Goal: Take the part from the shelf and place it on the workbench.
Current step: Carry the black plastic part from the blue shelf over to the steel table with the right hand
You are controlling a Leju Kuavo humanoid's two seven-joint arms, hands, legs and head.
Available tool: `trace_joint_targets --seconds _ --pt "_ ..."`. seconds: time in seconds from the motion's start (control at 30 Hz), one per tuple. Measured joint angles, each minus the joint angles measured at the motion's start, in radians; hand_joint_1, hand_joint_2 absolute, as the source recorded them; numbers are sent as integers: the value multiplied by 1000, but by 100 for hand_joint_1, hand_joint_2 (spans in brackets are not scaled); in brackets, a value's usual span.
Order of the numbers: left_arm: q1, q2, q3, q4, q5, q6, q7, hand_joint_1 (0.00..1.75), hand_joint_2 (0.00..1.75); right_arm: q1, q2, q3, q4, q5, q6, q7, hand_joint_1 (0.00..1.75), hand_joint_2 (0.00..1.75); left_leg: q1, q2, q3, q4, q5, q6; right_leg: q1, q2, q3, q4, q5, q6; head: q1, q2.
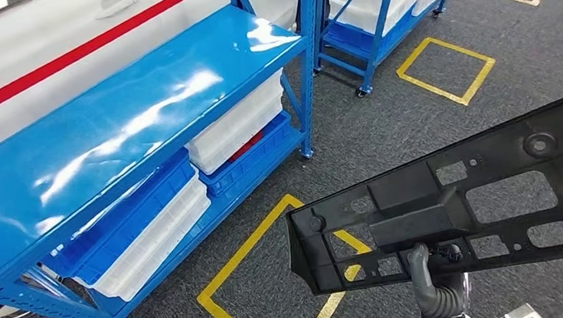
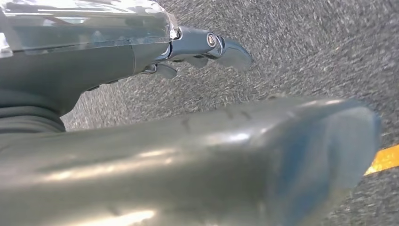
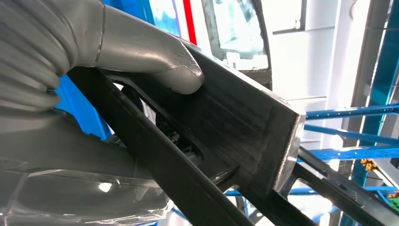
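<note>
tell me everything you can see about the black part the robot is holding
The black part is a flat, elongated panel that looks like moulded plastic, with rectangular and oval cut-outs, small holes and a raised block at its middle. It hangs in the air, tilted, over grey carpet. The right hand grips it, thumb pressed on its raised block.

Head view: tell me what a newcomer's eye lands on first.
The long black plastic part with cut-out holes dominates the lower right, held up over the grey carpet by the right robot hand, whose thumb presses on it. At left stands the glossy blue metal shelf, with white and blue plastic bins beneath.
</note>
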Motion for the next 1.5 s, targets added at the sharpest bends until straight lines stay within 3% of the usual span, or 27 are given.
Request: trace_joint_targets --seconds 0.07,0.1,0.13,0.2,0.27,0.3,0.37,0.43,0.5,0.57,0.6,0.63,0.67,0.73,0.8,0.87,0.9,0.97,1.03,1.1,1.17,1.23,1.3,1.37,1.4,1.43,1.5 --pt "5 -1 5 0 0 0 0 0 0 -4 0 4 11 0 -1 0 175 175 0 30 -8 2 3 -1 -9 -16 -44 118 -54 11 0 0" --pt "7 -1 7 0 0 0 1 0 0 -4 0 5 15 0 -1 0 175 175 1 45 -10 4 4 -3 -15 -20 -44 136 -55 16 0 0" --pt "7 -2 8 0 0 0 1 0 0 -5 0 6 20 0 -3 0 175 175 1 59 -12 5 3 -5 -19 -26 -24 114 -40 20 0 0" --pt "5 -3 9 0 0 0 2 0 0 -10 0 11 27 1 -9 0 175 175 2 83 -13 12 -2 -13 -22 -62 59 -17 7 23 0 0" --pt "3 -4 11 0 0 1 2 0 0 -18 0 19 32 2 -16 0 175 175 -2 103 -15 21 -10 -26 -16 -94 116 -118 28 10 0 0" --pt "2 -4 11 0 0 2 2 0 0 -22 0 22 34 2 -19 0 175 175 -4 111 -15 23 -13 -33 -11 -99 121 -132 26 2 0 0" --pt "-2 -6 12 0 0 7 2 0 0 -25 -1 27 37 2 -24 0 175 175 -3 125 -14 24 -15 -43 -7 -76 117 -135 31 -14 0 0" --pt "-5 -7 13 0 0 12 2 0 0 -29 -1 34 39 2 -29 0 175 175 2 89 -24 53 -41 -54 -11 -55 115 -142 38 -29 0 0" --pt "-2 -9 13 0 0 16 1 0 0 -37 -1 44 44 2 -33 -1 175 175 8 26 -72 164 -105 -60 -13 -31 113 -146 44 -39 0 0" --pt "1 -10 13 0 1 19 0 0 0 -42 -1 52 50 2 -35 0 175 175 10 4 -135 295 -153 -63 -11 -3 109 -145 46 -43 0 0" --pt "3 -11 14 0 2 20 -1 0 0 -42 -2 54 54 2 -36 0 175 175 10 3 -151 321 -151 -63 -11 11 108 -144 47 -43 0 0" --pt "4 -11 14 0 4 20 -4 0 0 -43 -3 55 56 1 -38 0 175 175 11 2 -148 308 -129 -62 -10 26 107 -142 47 -42 0 0" --pt "4 -11 15 0 8 18 -9 0 0 -43 -4 57 58 0 -40 0 175 175 12 -4 -126 255 -91 -60 -10 41 107 -140 48 -40 0 0" --pt "6 -11 18 0 15 10 -21 0 0 -44 -7 60 59 -5 -47 0 175 175 16 -49 -71 120 -25 -55 -9 69 104 -135 50 -34 0 0" --pt "7 -12 23 0 16 -4 -31 0 0 -44 -10 62 58 -9 -54 0 175 175 19 -88 -48 54 -6 -49 -10 93 95 -132 56 -22 0 0" --pt "6 -12 27 0 15 -19 -37 0 0 -39 -15 62 55 -12 -60 0 175 175 17 -79 -47 48 -3 -39 -13 118 87 -136 65 -6 0 0" --pt "6 -12 28 0 14 -24 -39 0 0 -35 -18 61 52 -13 -62 0 175 175 17 -64 -45 42 3 -32 -14 115 83 -133 65 0 0 0" --pt "7 -12 30 0 14 -30 -40 0 0 -31 -24 60 45 -15 -64 0 175 175 18 -33 -44 31 14 -16 -10 66 57 -81 28 7 1 0" --pt "11 -12 31 0 14 -36 -41 0 0 -30 -28 59 42 -16 -66 0 175 175 12 -1 -47 29 18 -9 -9 3 4 40 -42 11 3 0" --pt "14 -11 31 0 9 -42 -47 0 0 -22 -31 55 39 -17 -70 0 175 175 8 29 -51 29 18 -9 -12 -17 -32 131 -76 14 2 0" --pt "13 -10 31 0 -5 -47 -55 0 0 -7 -34 44 26 -16 -77 1 175 175 6 56 -51 30 14 -10 -14 -29 3 84 -42 13 2 0" --pt "12 -10 29 0 -20 -56 -61 0 0 11 -36 31 1 -15 -84 1 175 175 4 78 -46 30 4 -15 -6 -71 87 -54 4 4 2 0" --pt "13 -10 27 0 -29 -69 -66 0 0 25 -38 20 -25 -12 -89 0 175 175 2 98 -38 29 -8 -27 5 -106 133 -136 6 -11 2 0" --pt "12 -10 20 0 -41 -83 -69 0 0 44 -39 5 -50 -8 -95 0 175 175 1 121 -27 28 -15 -37 11 -93 138 -145 2 -24 2 0" --pt "11 -10 15 0 -49 -90 -70 0 0 58 -39 -5 -63 -8 -99 -1 175 175 2 121 -22 32 -19 -42 9 -81 143 -149 6 -29 2 0" --pt "10 -9 9 -1 -56 -97 -70 0 0 71 -39 -16 -76 -7 -102 -1 175 175 3 105 -23 46 -30 -46 5 -68 149 -153 12 -33 2 0" --pt "12 -8 0 -1 -71 -111 -71 0 0 90 -39 -35 -98 -7 -106 -1 175 175 7 49 -58 130 -77 -53 -4 -44 159 -160 14 -40 2 0"
